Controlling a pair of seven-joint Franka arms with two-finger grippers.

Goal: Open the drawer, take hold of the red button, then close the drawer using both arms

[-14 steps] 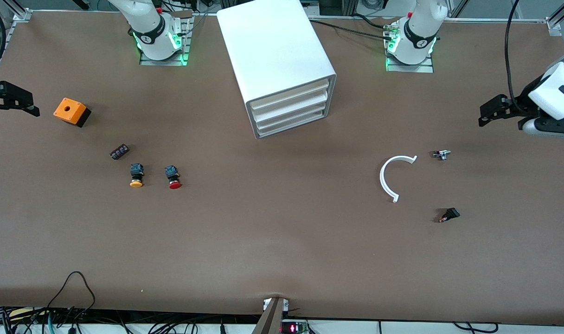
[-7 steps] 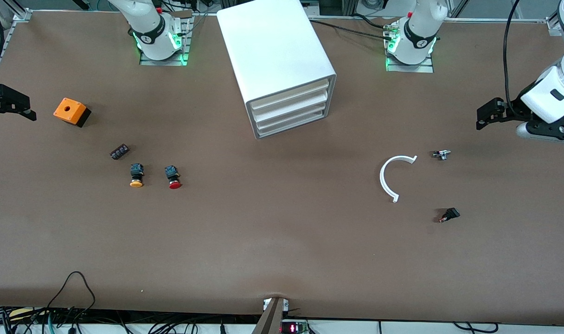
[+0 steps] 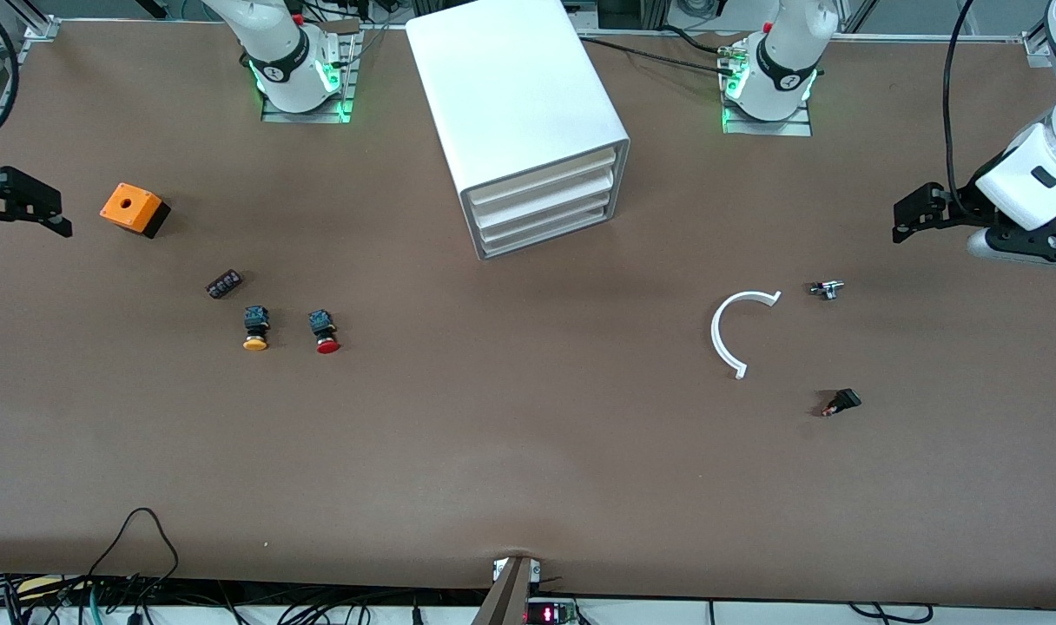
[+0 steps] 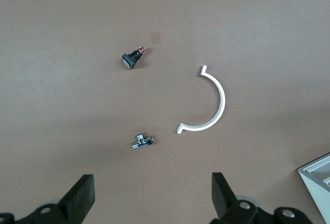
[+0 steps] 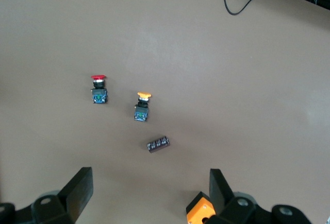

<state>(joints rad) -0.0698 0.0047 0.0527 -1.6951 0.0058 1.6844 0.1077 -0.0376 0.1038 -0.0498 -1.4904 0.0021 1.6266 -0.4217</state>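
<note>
Both hands are hanging open and empty. The left hand (image 3: pixel 914 213) is hovering over its end of the bench (image 3: pixel 528 469), probably readying for the drawer (image 3: pixel 545 208), which is sitting shut in the cabinet (image 3: pixel 511 95). The right hand (image 3: pixel 16 204) is hovering beside the orange cube (image 3: pixel 133 208); the button (image 3: pixel 324 332) is lying near the yellow-capped one (image 3: pixel 255 328).
</note>
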